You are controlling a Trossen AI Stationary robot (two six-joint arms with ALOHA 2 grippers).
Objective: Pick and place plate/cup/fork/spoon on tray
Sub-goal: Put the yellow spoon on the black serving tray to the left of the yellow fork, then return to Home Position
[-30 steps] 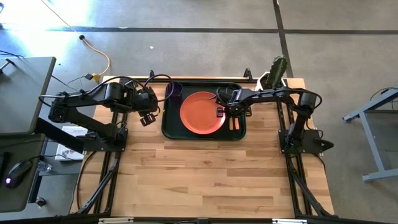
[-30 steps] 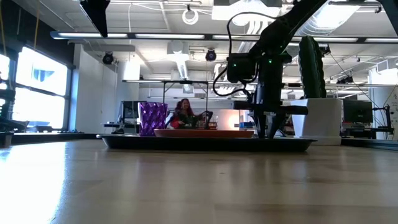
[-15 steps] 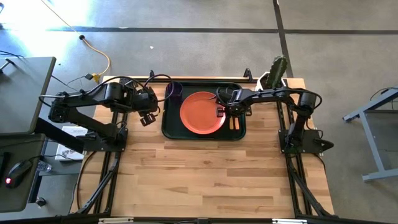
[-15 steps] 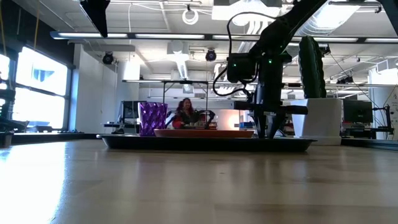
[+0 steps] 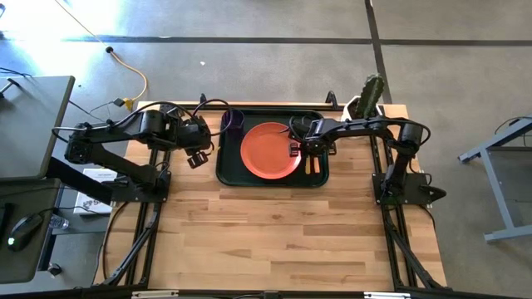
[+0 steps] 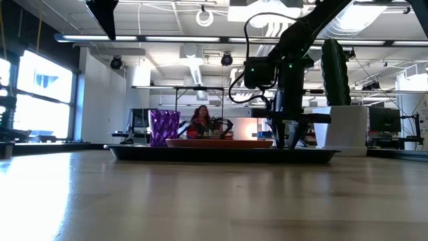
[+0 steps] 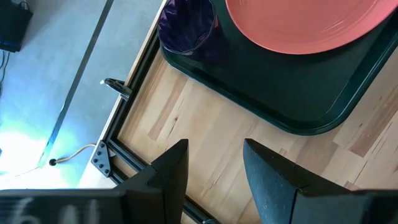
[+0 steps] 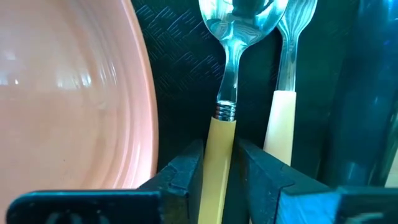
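Note:
The dark green tray (image 5: 229, 174) lies at the table's far middle. On it lie the orange-red plate (image 5: 271, 150), the purple cup (image 5: 232, 121) in its far left corner, and the spoon (image 8: 242, 18) and fork (image 8: 292, 37) side by side along its right side. My right gripper (image 5: 311, 154) is low over the tray's right side, part open around the spoon's handle. My left gripper (image 7: 214, 155) is open and empty over bare table just left of the tray. My right gripper has the spoon's yellow handle (image 8: 219, 155) between its two fingers, just behind the metal neck. The fingers come from above, pointing down, one on each long side of the handle. The spoon lies flat on the tray floor between the plate (image 8: 68, 93) and the fork.
A white pot with a green cactus (image 5: 368, 98) stands at the far right corner, just beyond the tray; it also shows in the low view (image 6: 346, 130). The near half of the wooden table (image 5: 283, 241) is bare. A person shows in the room behind (image 6: 199, 120).

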